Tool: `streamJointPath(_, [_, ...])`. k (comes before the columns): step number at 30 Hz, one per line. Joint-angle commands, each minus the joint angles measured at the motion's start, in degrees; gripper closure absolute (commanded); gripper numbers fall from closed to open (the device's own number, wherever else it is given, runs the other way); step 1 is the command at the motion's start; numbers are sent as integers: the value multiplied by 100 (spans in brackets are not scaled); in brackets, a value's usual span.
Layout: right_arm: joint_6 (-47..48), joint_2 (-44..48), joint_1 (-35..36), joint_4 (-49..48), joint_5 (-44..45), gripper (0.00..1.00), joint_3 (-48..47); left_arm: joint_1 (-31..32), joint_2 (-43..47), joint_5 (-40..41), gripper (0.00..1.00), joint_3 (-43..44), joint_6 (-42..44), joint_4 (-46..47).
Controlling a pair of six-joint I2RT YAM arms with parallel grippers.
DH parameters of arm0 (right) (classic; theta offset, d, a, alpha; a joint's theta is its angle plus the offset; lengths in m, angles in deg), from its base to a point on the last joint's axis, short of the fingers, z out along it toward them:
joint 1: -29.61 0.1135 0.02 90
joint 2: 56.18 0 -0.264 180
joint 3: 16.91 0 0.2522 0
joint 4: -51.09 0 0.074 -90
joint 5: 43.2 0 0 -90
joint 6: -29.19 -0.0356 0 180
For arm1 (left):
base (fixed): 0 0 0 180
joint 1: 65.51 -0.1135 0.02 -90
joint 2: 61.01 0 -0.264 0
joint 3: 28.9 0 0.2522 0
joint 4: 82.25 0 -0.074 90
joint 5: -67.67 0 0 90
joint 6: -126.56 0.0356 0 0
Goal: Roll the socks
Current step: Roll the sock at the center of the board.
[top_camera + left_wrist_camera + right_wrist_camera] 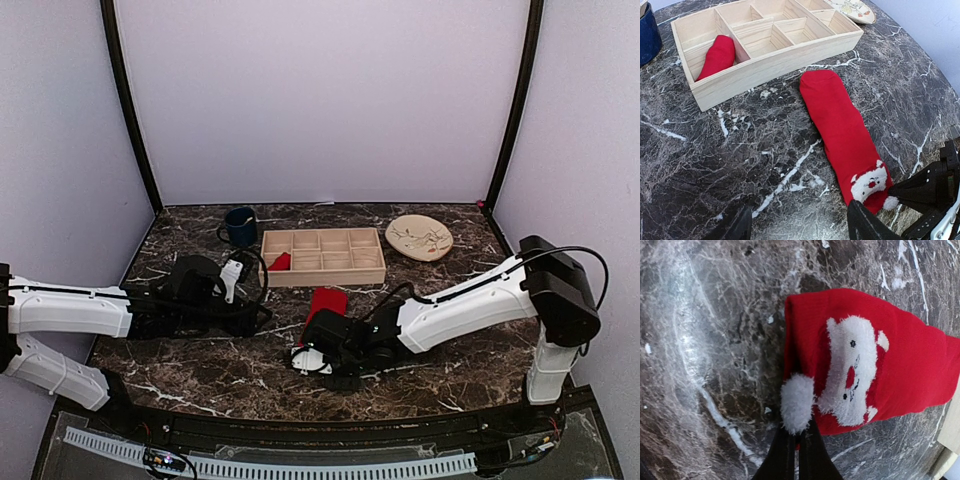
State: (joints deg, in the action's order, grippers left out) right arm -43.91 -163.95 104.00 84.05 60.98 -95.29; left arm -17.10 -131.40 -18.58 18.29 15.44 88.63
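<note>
One red sock (845, 130) lies flat and stretched out on the marble table in front of the wooden tray (322, 277). Its white bear-face print (852, 372) and pom-pom (796, 402) are at the near end, and it also shows in the top view (326, 303). My right gripper (799, 437) is shut on that end's edge just below the pom-pom, low on the table (318, 357). A second red sock (717, 55) lies bunched in the tray's near left compartment (280, 262). My left gripper (800, 227) is open and empty, just left of the flat sock's near end (255, 318).
A dark blue mug (240, 226) stands to the left of the tray, by its back left corner. A round tan plate (419, 238) lies at the back right. The tray's other compartments hold nothing. The right arm's black fingers (930, 187) show at the right of the left wrist view.
</note>
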Motion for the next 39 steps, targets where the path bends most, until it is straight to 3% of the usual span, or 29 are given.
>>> streamJointPath(1, [-425, 152, -174, 282, -928, 100, -364, -32, 82, -209, 33, -91, 203, 112])
streamJointPath(18, [-1053, -256, -1329, 882, -3864, 100, -803, -8, -129, -1246, 33, -150, 677, 98])
streamJointPath(27, [-1302, -720, -1641, 1116, -4792, 100, -1132, 222, -270, -1473, 33, -13, 1147, -162])
streamJointPath(39, [-1563, -991, -2104, 1102, -5698, 100, -1227, 931, -665, -1119, 34, 230, 1630, -396])
